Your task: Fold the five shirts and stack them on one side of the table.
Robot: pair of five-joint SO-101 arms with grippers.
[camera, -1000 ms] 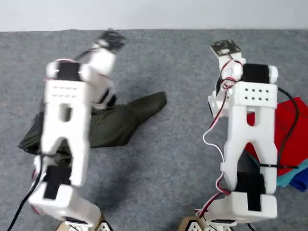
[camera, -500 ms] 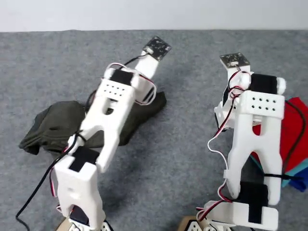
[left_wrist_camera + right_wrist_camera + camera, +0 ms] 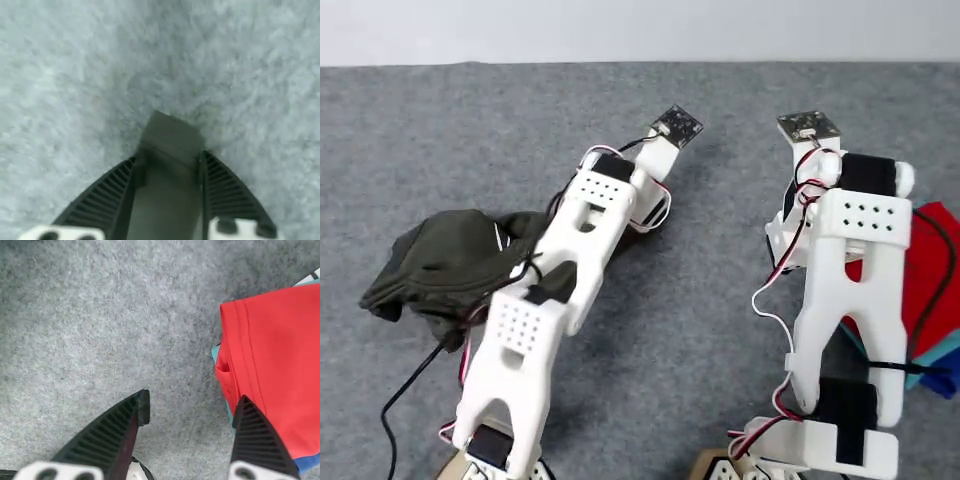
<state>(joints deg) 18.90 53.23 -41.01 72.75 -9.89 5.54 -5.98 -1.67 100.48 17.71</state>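
Note:
A crumpled dark olive shirt (image 3: 440, 255) lies on the grey table at the left. My left arm (image 3: 580, 240) stretches across it toward the middle of the table. In the left wrist view my left gripper (image 3: 169, 156) is closing on a flat strip of the olive shirt (image 3: 167, 200), low over the table cover. A red shirt (image 3: 932, 262) tops a folded stack at the right edge. Beside the red shirt (image 3: 272, 365), my right gripper (image 3: 194, 397) is open over bare table cover with nothing between its fingers.
Under the red shirt, a teal layer (image 3: 918, 372) and a blue layer (image 3: 946, 382) stick out of the stack. The grey cover (image 3: 710, 300) runs bare between the two arms. A pale wall borders the far edge of the table.
My left arm has swung from above the olive shirt's left part to its right end near the table's middle. The right arm shifted slightly and then kept still.

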